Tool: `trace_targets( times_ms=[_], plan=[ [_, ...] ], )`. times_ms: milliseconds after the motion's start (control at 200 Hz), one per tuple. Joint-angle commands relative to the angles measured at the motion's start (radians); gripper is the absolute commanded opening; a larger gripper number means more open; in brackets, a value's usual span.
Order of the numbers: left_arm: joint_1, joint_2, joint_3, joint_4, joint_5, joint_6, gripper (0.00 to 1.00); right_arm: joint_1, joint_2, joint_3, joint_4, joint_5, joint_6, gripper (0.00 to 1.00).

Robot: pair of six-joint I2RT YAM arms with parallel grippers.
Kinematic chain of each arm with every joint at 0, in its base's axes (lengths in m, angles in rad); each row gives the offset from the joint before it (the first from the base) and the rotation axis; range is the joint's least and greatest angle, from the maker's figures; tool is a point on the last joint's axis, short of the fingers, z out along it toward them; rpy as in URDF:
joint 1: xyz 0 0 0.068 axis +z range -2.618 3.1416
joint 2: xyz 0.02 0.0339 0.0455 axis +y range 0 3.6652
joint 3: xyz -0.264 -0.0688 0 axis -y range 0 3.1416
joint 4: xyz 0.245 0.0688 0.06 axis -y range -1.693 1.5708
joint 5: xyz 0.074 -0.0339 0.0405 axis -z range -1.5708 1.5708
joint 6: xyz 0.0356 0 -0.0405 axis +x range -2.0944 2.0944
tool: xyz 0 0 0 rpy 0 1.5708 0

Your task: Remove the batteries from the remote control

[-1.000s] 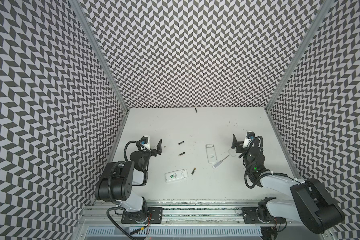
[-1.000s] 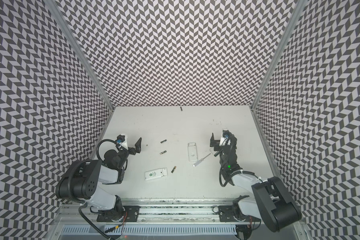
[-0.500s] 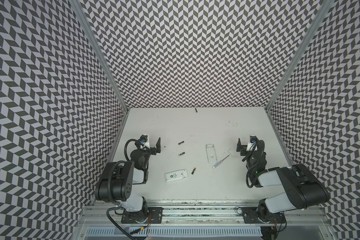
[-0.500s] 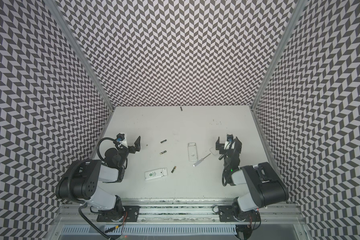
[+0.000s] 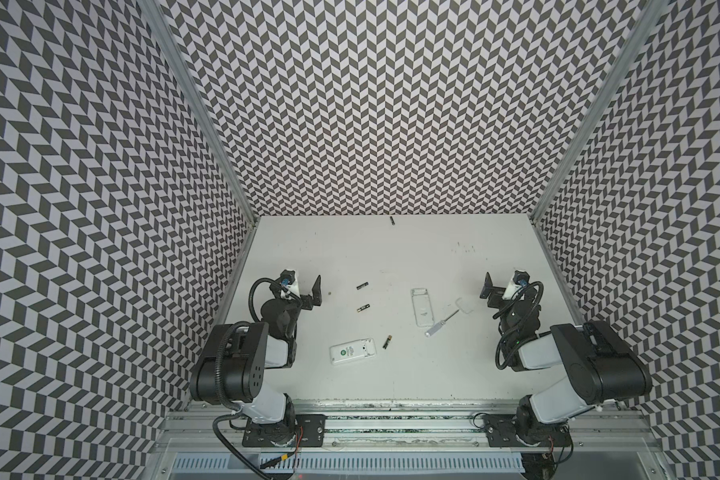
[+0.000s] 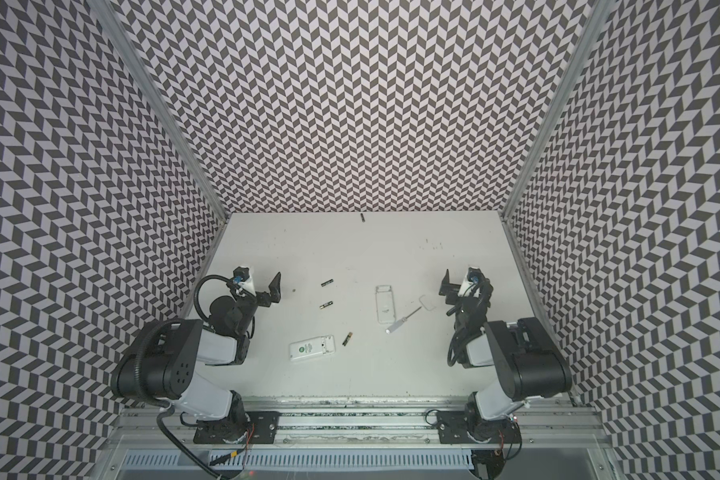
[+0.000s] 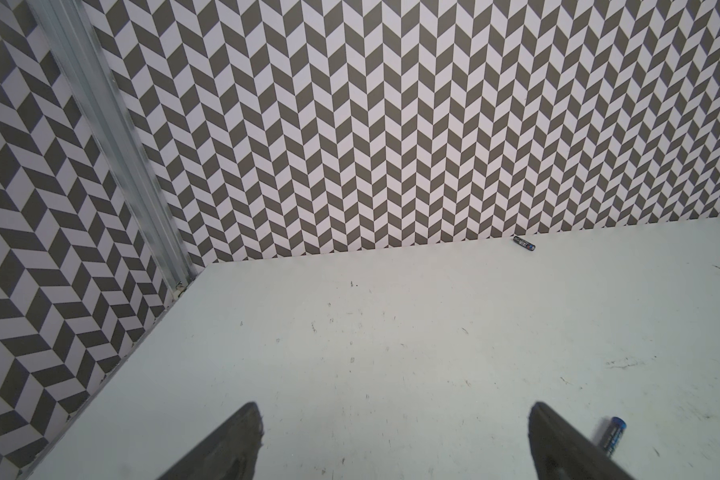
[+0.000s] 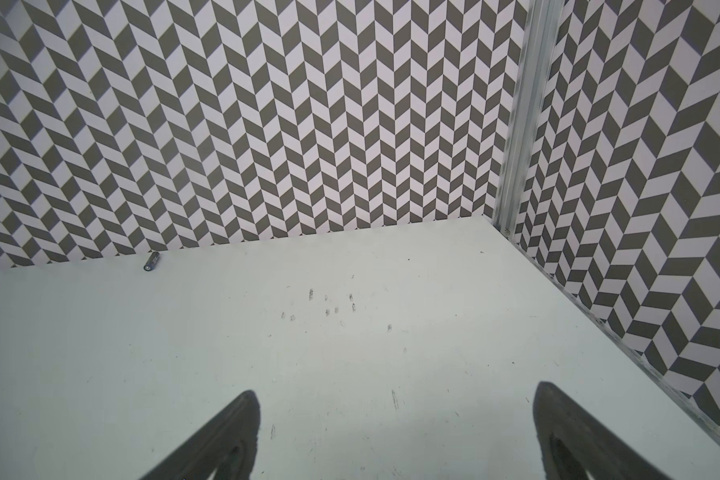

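- Since four batteries (image 5: 363, 308) lie loose on the table (image 5: 454, 374), the unloading looks done, or all but done.
- Two of them lie near each other, left of centre. The third battery (image 5: 387, 353) lies just beside the remote's opened end. The fourth battery (image 5: 391, 220) rests at the foot of the back wall (image 5: 391, 124), well apart from the rest.
- Flat near the front lies the remote (image 5: 353, 351). Its bay looks empty from above, though it is too small to be sure.
- Right of centre lies a pale shell (image 5: 422, 306), either a back cover or a second remote; I cannot tell which. A screwdriver (image 5: 440, 328) and a small clear lid (image 5: 464, 305) lie near it.
- I judge that nothing plain is left to do, unless that shell hides cells.
- On the left gripper (image 7: 393, 411) the jaws are spread wide, with nothing between them. One battery lies on the table just beside a finger in the wrist view.
- On the right gripper (image 8: 398, 392) the jaws are likewise spread wide and empty over bare table.
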Motion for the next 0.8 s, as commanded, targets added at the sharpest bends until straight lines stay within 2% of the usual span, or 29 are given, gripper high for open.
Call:
trace_targets(
  times_ms=[0, 180, 366, 431, 576, 711, 791],
  plan=[
    [-0.006, -0.003, 0.001, -0.002, -0.008, 0.003, 1.0, 0.002, 0.014, -0.011, 0.085, -0.003, 0.009, 1.0],
    [-0.005, -0.014, -0.036, 0.052, -0.001, 0.005, 1.0, -0.001, 0.01, -0.009, 0.078, -0.008, 0.008, 0.99],
    [-0.006, 0.012, -0.213, 0.415, 0.114, 0.058, 1.0, 0.0, 0.01, -0.009, 0.08, -0.007, 0.008, 1.0],
    [-0.007, 0.034, -0.214, 0.455, 0.109, 0.051, 1.0, -0.001, 0.011, -0.01, 0.08, -0.009, 0.009, 1.0],
    [-0.003, -0.007, -0.149, 0.274, 0.076, 0.037, 1.0, 0.0, 0.01, -0.01, 0.079, -0.008, 0.009, 1.0],
    [-0.01, -0.004, 0.022, -0.048, -0.073, -0.016, 1.0, 0.0, 0.01, -0.01, 0.079, -0.007, 0.008, 0.99],
    [-0.035, -0.011, -0.001, -0.014, -0.129, -0.003, 1.0, 0.001, 0.01, -0.01, 0.079, -0.007, 0.008, 1.0]
  ],
)
